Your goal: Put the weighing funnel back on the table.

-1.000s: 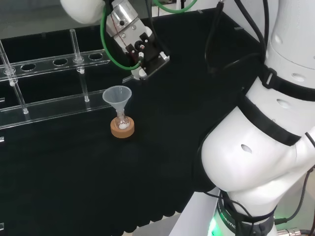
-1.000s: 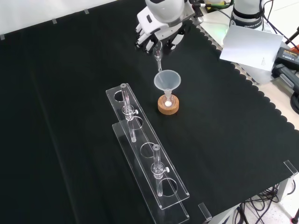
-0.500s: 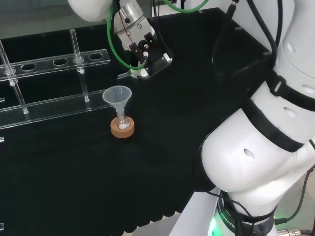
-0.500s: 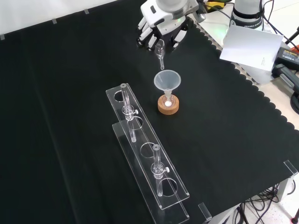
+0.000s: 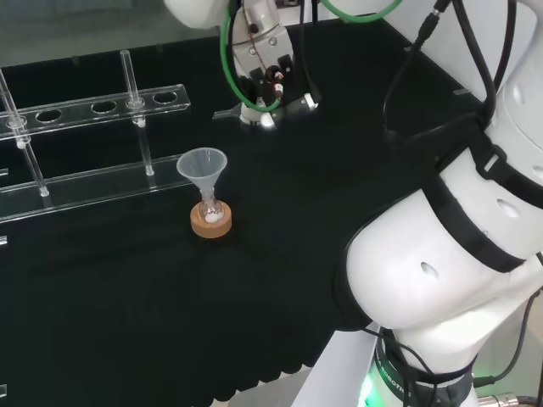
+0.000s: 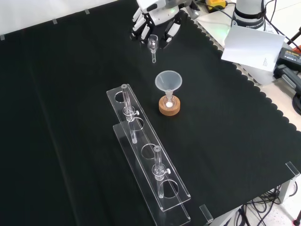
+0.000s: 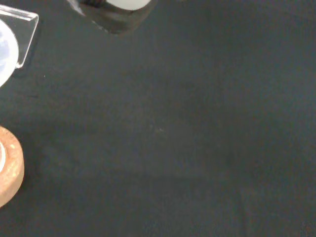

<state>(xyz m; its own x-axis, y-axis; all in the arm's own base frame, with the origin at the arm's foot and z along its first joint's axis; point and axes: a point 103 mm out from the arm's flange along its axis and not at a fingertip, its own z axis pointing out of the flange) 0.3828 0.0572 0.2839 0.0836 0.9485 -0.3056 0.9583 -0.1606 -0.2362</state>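
The hand [image 6: 157,16] hangs over the black cloth at the top of the front view, its fingers curled round the weighing funnel [image 6: 153,46]. That small clear piece points stem down toward the cloth, apart from it. In the head view the hand [image 5: 267,76] sits top centre and the weighing funnel's stem [image 5: 227,112] pokes out to its left. The big funnel [image 6: 168,81] stands untouched in its small flask on a cork ring [image 6: 169,107], below the hand in the front view. Part of the cork ring [image 7: 7,170] shows in the wrist view, beside bare cloth.
A clear two-tier tube rack [image 6: 146,155] with test tubes lies left of and below the funnel in the front view; in the head view the rack [image 5: 93,110] runs along the left. A white sheet [image 6: 251,44] lies past the cloth's scalloped right edge.
The hand has carried the weighing funnel away from above the big funnel: right and farther off in the head view, up and slightly left in the front view.
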